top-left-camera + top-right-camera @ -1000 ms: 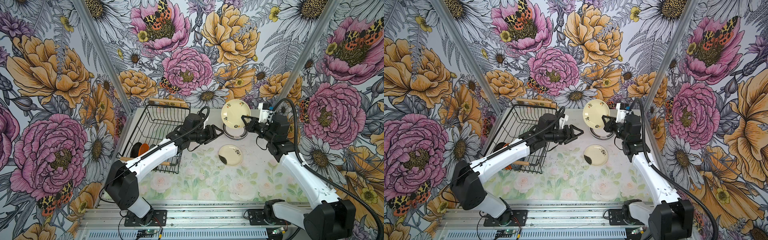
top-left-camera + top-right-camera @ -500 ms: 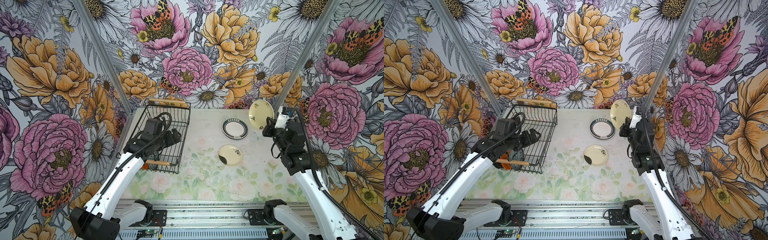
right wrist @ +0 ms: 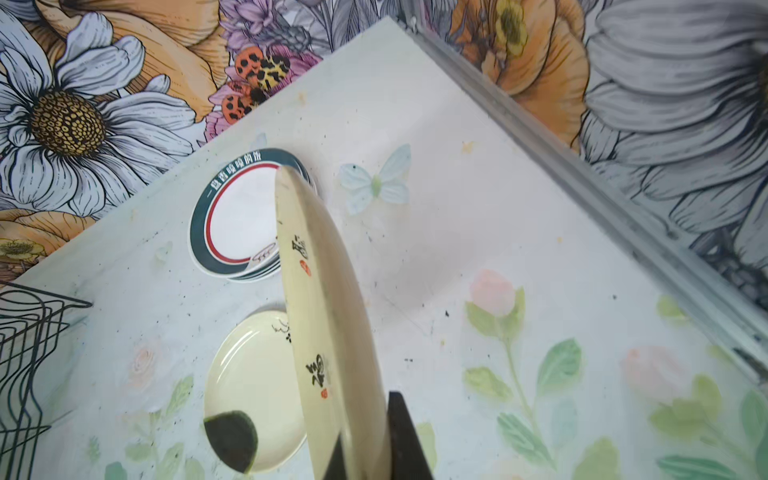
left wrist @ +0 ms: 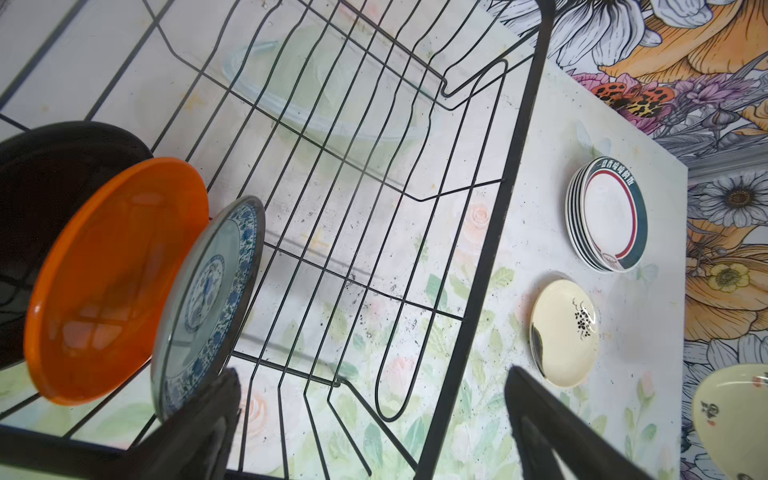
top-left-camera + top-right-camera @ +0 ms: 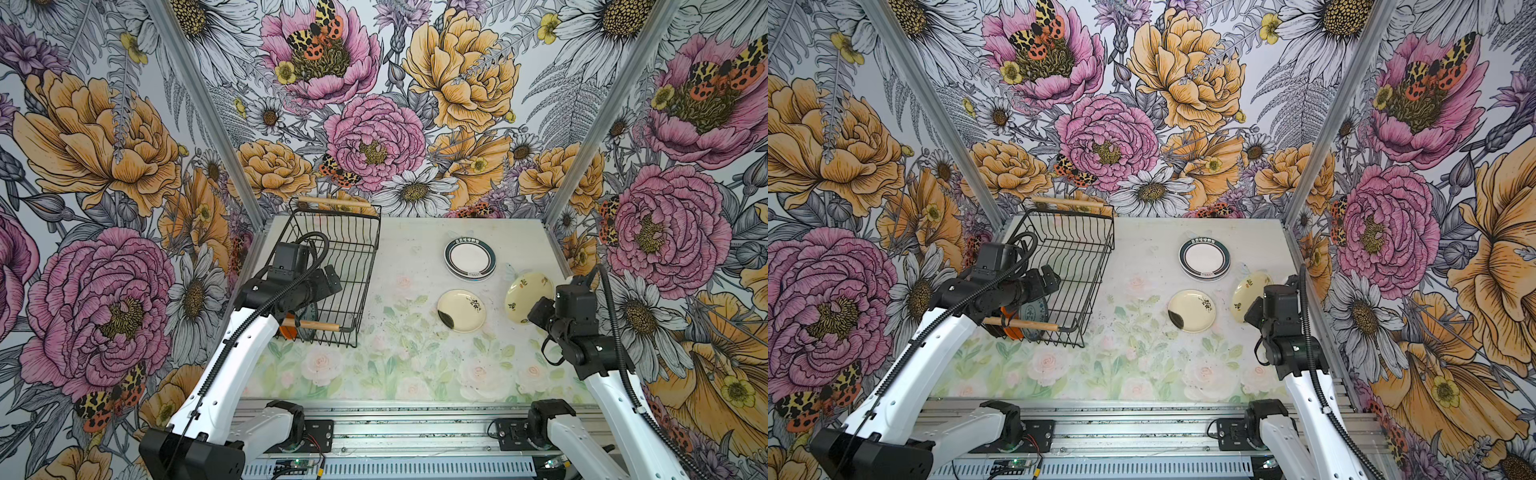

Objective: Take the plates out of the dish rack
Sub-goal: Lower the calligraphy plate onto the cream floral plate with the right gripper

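The black wire dish rack (image 5: 367,266) (image 5: 1100,262) stands at the back left. At its near end an orange plate (image 4: 112,282), a blue-patterned plate (image 4: 208,307) and a black plate (image 4: 50,187) stand on edge. My left gripper (image 5: 330,280) (image 4: 370,415) hovers open over that end, beside the patterned plate, holding nothing. At the right, my right gripper (image 5: 534,311) (image 3: 365,449) is shut on the rim of a cream floral plate (image 5: 528,296) (image 3: 324,332), held tilted above the table.
A stack of white plates with dark rims (image 5: 470,259) (image 5: 1204,259) lies at the back right. A cream plate (image 5: 461,311) (image 5: 1192,311) lies flat in front of it. The rack's wooden handles (image 5: 332,202) stick up at both ends. Walls close in on the table.
My left gripper opened wide and swung from the table's middle back over the rack's near end. My right gripper carried the cream plate from the back middle to the right and nearer.
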Controlling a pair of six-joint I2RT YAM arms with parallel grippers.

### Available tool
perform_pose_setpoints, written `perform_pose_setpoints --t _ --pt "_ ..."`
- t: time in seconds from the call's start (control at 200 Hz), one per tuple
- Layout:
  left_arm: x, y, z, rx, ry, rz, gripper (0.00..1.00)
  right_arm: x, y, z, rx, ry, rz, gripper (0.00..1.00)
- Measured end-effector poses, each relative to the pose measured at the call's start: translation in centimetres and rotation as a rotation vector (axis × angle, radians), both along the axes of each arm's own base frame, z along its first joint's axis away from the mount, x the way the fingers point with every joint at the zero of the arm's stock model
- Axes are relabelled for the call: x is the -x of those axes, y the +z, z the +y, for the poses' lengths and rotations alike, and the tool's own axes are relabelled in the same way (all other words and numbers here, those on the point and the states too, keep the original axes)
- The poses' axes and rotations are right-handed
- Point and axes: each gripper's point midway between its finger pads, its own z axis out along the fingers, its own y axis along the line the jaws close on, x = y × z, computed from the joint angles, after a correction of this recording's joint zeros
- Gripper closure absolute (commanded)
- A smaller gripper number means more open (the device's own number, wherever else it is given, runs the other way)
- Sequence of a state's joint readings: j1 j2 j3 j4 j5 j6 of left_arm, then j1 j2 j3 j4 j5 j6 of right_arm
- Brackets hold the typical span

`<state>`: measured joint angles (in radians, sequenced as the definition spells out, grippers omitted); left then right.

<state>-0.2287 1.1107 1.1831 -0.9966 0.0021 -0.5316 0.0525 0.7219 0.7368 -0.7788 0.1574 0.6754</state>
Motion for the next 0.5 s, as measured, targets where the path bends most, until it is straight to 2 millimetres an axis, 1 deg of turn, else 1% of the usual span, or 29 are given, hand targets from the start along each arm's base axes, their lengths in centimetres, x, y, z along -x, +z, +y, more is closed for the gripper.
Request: perform_pose_setpoints --t 0.115,0.17,0.245,0.305,0.5 --pt "0.2 0.5 0.4 -0.013 0.009 -0.021 0.01 1.4 -3.7 1.7 -0.125 0.016 0.089 1.00" --pt "0.5 0.7 0.7 -0.019 0.020 -0.038 0.01 2.1 -4.9 2.4 -0.176 0.022 0.114 1.00" --pt "1.2 1.0 1.1 -0.017 0.032 -0.059 0.01 2.6 -5.5 3.5 -0.247 0.036 0.121 1.00" --pt "1.5 1.2 1.3 -0.011 0.040 -0.074 0.01 2.6 -5.9 4.4 -0.310 0.053 0.115 1.00" --pt "1.5 1.4 1.6 -0.007 0.065 -0.085 0.01 1.9 -7.7 7.3 -0.500 0.098 0.123 1.00"
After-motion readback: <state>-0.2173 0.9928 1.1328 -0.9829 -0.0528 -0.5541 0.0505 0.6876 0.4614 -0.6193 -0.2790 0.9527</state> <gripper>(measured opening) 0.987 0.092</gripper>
